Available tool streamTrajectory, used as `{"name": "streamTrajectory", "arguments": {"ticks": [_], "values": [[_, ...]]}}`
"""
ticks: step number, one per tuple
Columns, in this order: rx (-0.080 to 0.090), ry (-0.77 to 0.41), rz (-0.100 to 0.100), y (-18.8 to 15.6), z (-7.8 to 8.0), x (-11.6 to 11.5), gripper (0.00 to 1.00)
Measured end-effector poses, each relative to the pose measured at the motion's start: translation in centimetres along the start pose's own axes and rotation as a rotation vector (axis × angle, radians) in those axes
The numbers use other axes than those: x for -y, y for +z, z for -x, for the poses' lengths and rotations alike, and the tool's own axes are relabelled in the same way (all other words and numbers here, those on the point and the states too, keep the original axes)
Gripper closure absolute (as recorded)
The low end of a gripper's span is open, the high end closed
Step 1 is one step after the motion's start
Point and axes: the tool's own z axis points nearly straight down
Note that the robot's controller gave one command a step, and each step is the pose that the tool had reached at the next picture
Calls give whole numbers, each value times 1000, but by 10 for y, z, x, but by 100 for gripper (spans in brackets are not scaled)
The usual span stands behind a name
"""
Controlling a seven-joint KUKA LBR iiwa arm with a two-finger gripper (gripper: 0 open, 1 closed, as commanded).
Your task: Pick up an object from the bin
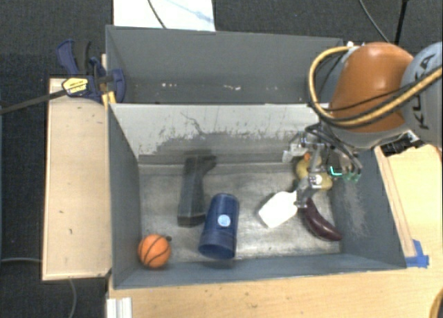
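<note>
The arm, capped with a rounded orange cover and looped by yellow cables, reaches in from the right and hangs over the right part of the grey metal bin. The gripper is low, close to the bin floor, with its tip where two things lie just beside each other. A white flat piece is to its left, and a dark purple toy aubergine is to its right and a little nearer. The white piece lies askew, one corner pointing toward the gripper. The aubergine lies on its side, its length running from the gripper's tip toward the near right corner. Whether the gripper touches either of them, and whether it is released or clenched, I cannot tell, since the wrist hides its working end from above. A small yellowish thing shows just beside the wrist on the far side, too hidden to name. The other things are well apart from the gripper. A blue cup lies on its side near the middle of the floor, with a pale round mark on its wall. A dark grey L-shaped block lies just beside it, to the left and farther back. A little orange basketball sits in the near left corner.
</note>
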Motion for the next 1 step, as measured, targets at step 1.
{"name": "streamTrajectory", "arguments": {"ticks": [1], "values": [[8,-1,-1,-4,2,0,0]]}}
